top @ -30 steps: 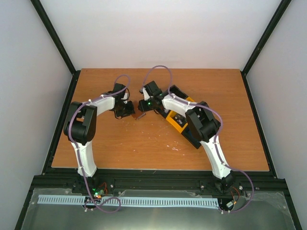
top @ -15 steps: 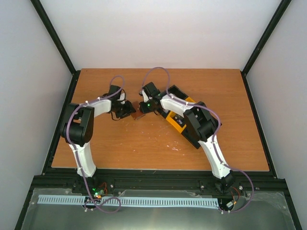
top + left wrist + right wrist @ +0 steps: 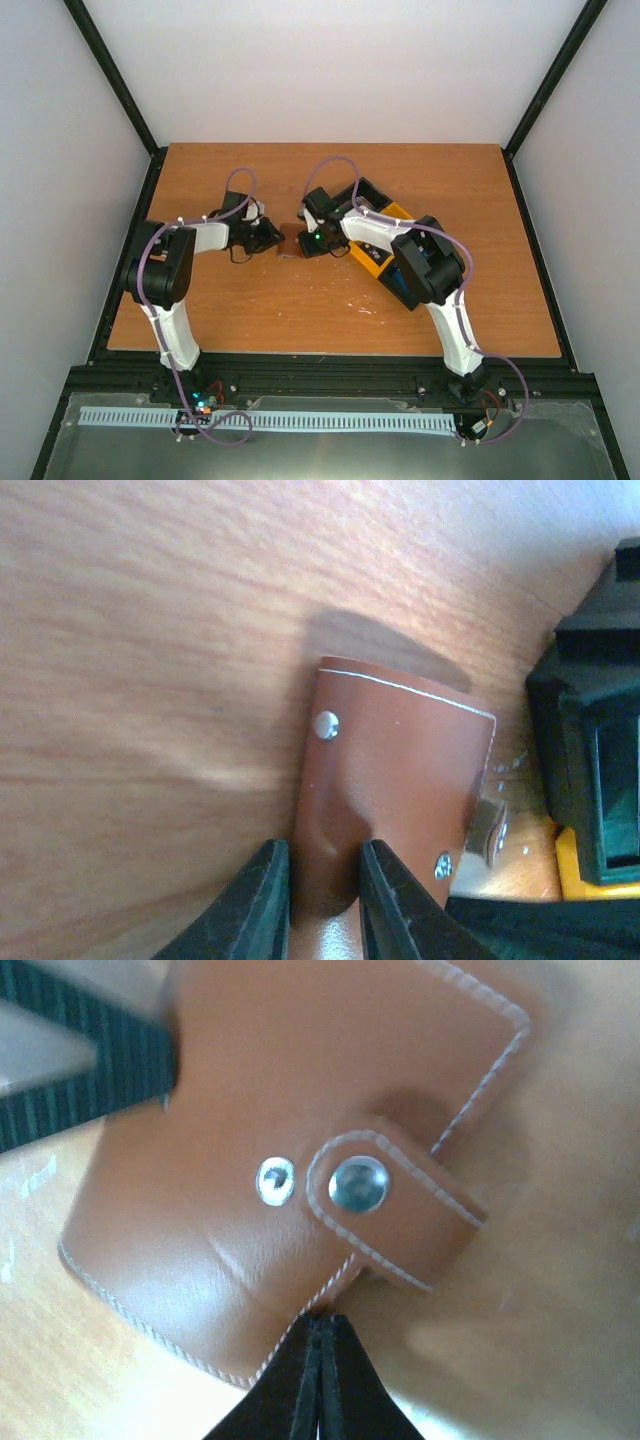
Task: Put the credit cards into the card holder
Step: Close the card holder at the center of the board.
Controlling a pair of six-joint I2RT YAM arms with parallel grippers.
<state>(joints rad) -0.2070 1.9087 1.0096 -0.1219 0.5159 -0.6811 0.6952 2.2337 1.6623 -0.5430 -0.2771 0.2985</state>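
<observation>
Only my right end effector has just closed: my left end effector (image 3: 322,858) is part open at the card holder (image 3: 400,770) (on the desk (image 3: 300,310), 9 o'clock from the yellow bin (image 3: 368,258)); my right end effector (image 3: 320,1328) is shut, empty, at its edge. Opening it likely comes next.

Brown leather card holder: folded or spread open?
Folded shut. The brown leather card holder shows only its outer cover, snap tab lying across it, no lining visible. Snap clicked in: cannot tell.
</observation>
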